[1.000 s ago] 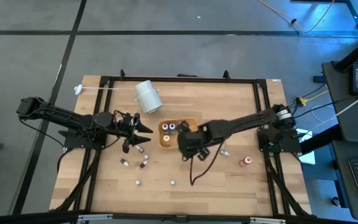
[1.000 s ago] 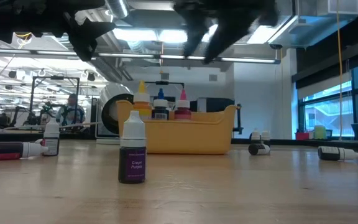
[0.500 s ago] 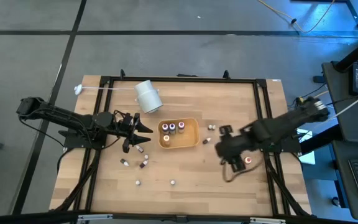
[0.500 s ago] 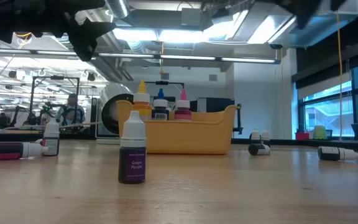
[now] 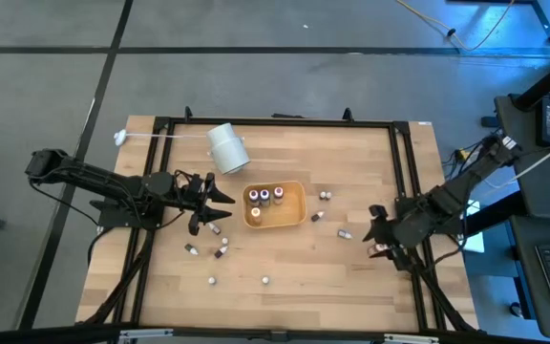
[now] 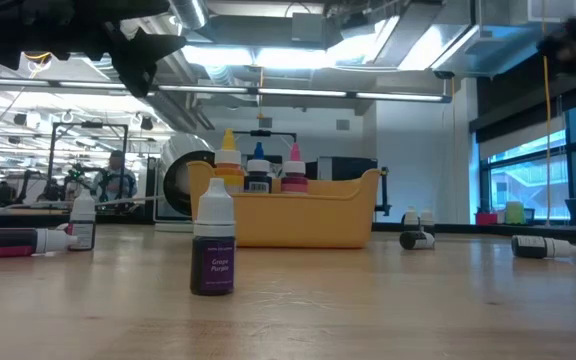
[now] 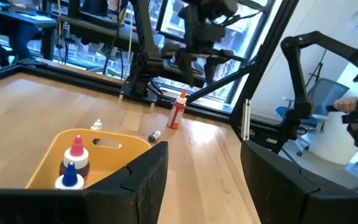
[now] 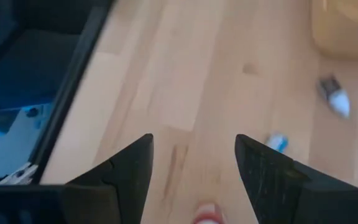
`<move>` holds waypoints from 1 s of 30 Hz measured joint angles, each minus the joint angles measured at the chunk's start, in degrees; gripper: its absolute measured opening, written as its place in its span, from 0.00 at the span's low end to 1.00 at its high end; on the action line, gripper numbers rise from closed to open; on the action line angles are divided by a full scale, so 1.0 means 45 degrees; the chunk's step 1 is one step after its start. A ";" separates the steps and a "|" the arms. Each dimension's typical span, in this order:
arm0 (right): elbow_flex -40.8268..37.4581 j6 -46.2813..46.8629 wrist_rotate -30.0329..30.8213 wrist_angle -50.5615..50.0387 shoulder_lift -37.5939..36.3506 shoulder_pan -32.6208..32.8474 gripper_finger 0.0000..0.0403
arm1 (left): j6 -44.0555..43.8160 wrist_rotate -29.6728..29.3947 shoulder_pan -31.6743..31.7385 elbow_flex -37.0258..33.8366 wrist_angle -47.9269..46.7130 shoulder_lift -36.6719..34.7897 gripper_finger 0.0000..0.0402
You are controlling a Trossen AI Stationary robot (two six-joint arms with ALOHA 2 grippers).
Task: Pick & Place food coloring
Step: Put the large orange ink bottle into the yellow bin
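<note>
Standing upright inside the orange rounded-rectangle plastic tray (image 5: 294,216), four small food coloring bottles (image 5: 264,197) can be counted from above, and their yellow, blue and pink caps are seen over the tray wall in the low view. Beside the tray's left end, one bottle (image 5: 215,228) lies just below the left tool (image 5: 225,200), whose two dark fingers are held apart above the wooden worktop (image 5: 285,153), pointing at the tray. Below that, two more bottles (image 5: 222,250) are found close together with a third (image 5: 191,250) a little to their left, and two pale-capped ones (image 5: 212,281) stand apart near the front edge, the second (image 5: 265,280) further right. To the right of the tray four are counted: a pair (image 5: 325,195) standing together, one dark bottle (image 5: 317,217) lying on its side, and one white-tipped bottle (image 5: 345,233) lying further right. One red bottle (image 8: 207,217) is seen from the right wrist camera directly under the right tool (image 5: 379,236), near the right rail; its fingers are spread wide around nothing. A purple-labelled bottle (image 6: 213,239) stands nearest the low camera. One large white cylinder (image 5: 226,148) lies tilted near the worktop's far edge.
</note>
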 joint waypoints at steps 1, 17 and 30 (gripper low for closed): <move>-0.0294 0.0455 0.0134 -0.0014 -0.0158 0.0124 0.57 | -0.0004 -0.0004 0.0000 0.0000 0.0000 0.0000 0.49; -0.1615 0.2495 -0.0018 -0.1217 -0.0457 0.1544 0.57 | -0.0260 -0.0008 0.0000 0.0000 0.0000 0.0000 0.49; -0.1615 0.2748 -0.0033 -0.1986 0.0085 0.1591 0.57 | -0.0315 -0.0009 0.0000 0.0000 0.0000 0.0000 0.49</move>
